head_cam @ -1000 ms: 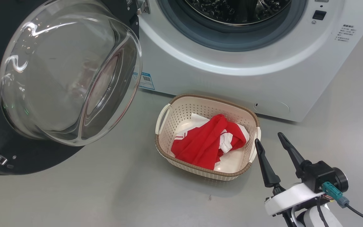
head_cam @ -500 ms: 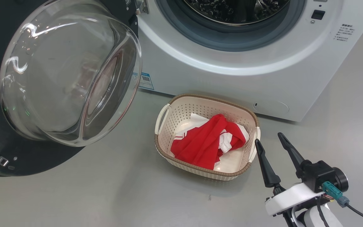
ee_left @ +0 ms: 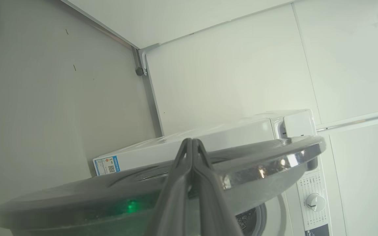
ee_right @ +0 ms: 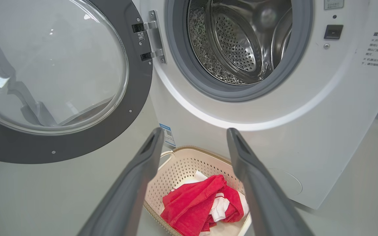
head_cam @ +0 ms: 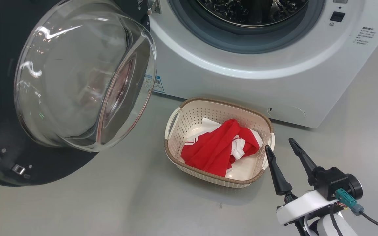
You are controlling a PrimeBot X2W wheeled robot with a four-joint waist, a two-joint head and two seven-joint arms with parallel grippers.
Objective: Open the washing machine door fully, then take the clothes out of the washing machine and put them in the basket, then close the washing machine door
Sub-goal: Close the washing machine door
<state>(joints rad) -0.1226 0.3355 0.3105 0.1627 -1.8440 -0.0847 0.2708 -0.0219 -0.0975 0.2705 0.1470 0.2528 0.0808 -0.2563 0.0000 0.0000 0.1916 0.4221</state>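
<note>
1. Two long fingers of the right gripper (head_cam: pixel 279 143) stand spread wide and hold nothing. They are poised just right of the basket (head_cam: pixel 221 113), and their place in the head view has not changed over the last second.
2. The basket sits on the floor (head_cam: pixel 143 203) near the washing machine (head_cam: pixel 241 88). The red-and-white clothes (head_cam: pixel 215 147) lie heaped inside, so unloading appears finished.
3. Washing machine door (head_cam: pixel 28 164): the whole head view has slid slightly rightward, so the camera has turned. Its latch (head_cam: pixel 18 168) edge has shifted more than the basket, suggesting the closing swing has begun.
4. Left gripper (ee_left: pixel 192 141): the fingers are clenched together on nothing, at the door's dark outer face. Whether they touch it cannot be made out.
5. Drum (ee_right: pixel 238 49): no fabric shows where it is visible. The head view cuts off its top, and the gasket (ee_right: pixel 176 65) hides its lower front.
</note>
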